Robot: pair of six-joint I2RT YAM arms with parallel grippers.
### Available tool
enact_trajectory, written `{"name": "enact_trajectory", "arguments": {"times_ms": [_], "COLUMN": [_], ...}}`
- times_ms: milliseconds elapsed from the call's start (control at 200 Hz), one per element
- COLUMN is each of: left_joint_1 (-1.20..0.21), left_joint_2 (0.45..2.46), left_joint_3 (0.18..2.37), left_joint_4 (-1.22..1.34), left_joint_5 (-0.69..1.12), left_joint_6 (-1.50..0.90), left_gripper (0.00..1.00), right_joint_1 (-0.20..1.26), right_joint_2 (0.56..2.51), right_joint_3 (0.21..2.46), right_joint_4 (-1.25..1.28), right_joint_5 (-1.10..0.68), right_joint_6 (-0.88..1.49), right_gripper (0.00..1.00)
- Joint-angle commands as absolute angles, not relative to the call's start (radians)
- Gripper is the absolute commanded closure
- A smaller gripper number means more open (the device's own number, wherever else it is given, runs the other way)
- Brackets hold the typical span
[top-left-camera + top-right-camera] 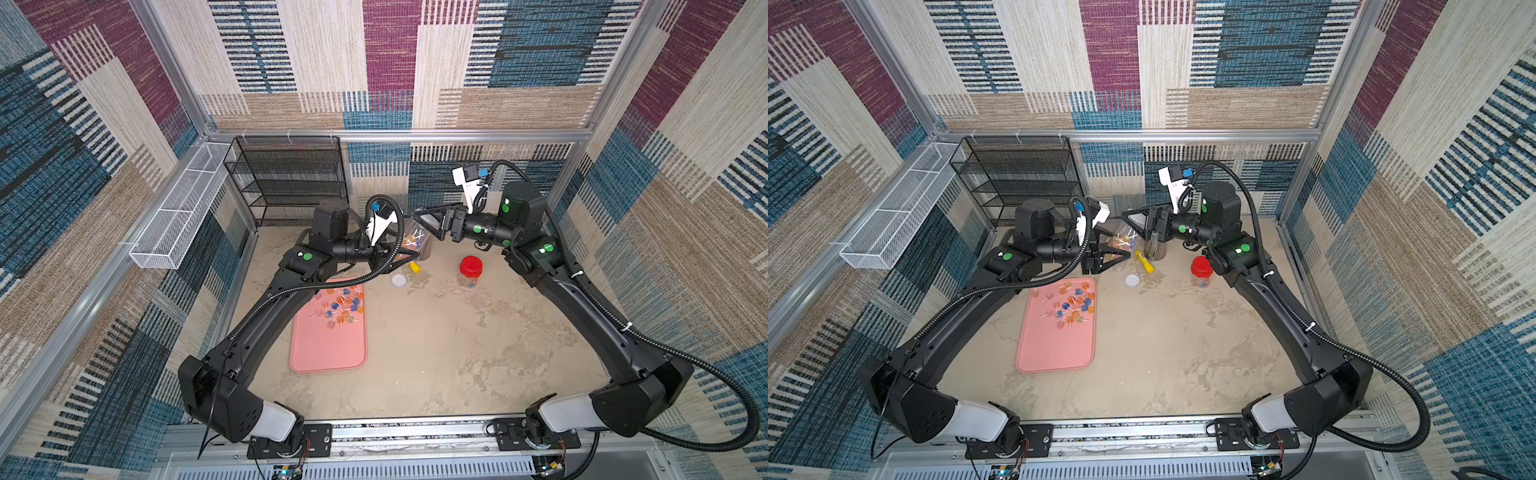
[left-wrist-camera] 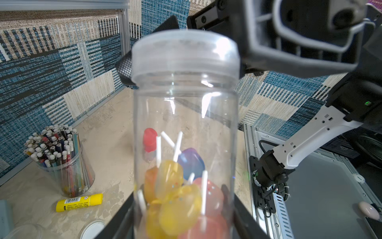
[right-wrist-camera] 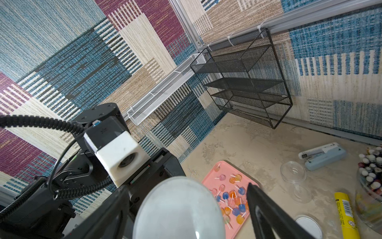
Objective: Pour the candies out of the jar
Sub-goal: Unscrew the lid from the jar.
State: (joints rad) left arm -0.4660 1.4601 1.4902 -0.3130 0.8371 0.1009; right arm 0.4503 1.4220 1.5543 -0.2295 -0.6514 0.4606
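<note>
A clear jar (image 2: 186,124) is held up in the air with a translucent lid (image 2: 186,53) on it and shows over the back of the table in both top views (image 1: 411,239) (image 1: 1121,245). Orange, pink and blue candies (image 2: 177,196) lie in its lower part. My left gripper (image 2: 184,225) is shut on the jar's body. My right gripper (image 3: 186,186) is open, with one finger on each side of the lid (image 3: 177,209). A gap shows between the lid and one finger (image 3: 260,207). More candies (image 1: 340,305) lie scattered on a pink tray (image 1: 328,349).
A cup of pencils (image 2: 62,157), a yellow glue stick (image 2: 79,201) and a loose white lid (image 1: 399,280) lie near the jar. An empty clear jar (image 3: 293,171), a stapler (image 3: 322,154) and a red-lidded jar (image 1: 470,270) stand nearby. A black mesh shelf (image 1: 286,178) lines the back wall.
</note>
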Motion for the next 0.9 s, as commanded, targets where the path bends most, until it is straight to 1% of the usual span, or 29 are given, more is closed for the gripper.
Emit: {"name": "enact_trajectory", "arguments": {"times_ms": [0,250,501,897], "left_joint_1": [-0.466,-0.466,-0.466,-0.466], "left_joint_2": [1.46,1.463,1.484,1.491], "left_joint_3": [1.493,1.496,1.522,1.531], "left_joint_4": [-0.298,-0.3,-0.325,-0.333], "left_joint_5": [0.839,0.843,0.854,0.856], "left_joint_6": [0.12,0.112,0.097,0.094], "left_gripper": [1.0,1.0,1.0,1.0], "right_joint_1": [0.454,0.46,0.479,0.488], "right_joint_2": [1.419,1.413,1.41,1.412], "right_joint_3": [1.555,1.562,1.576,1.58], "right_joint_4": [-0.199,-0.22,-0.273,-0.292], "right_joint_5": [-0.632,-0.605,-0.522,-0.487], "right_joint_6": [0.459,0.439,0.379,0.356], "right_gripper": [0.11,0.16,0.17,0.29]}}
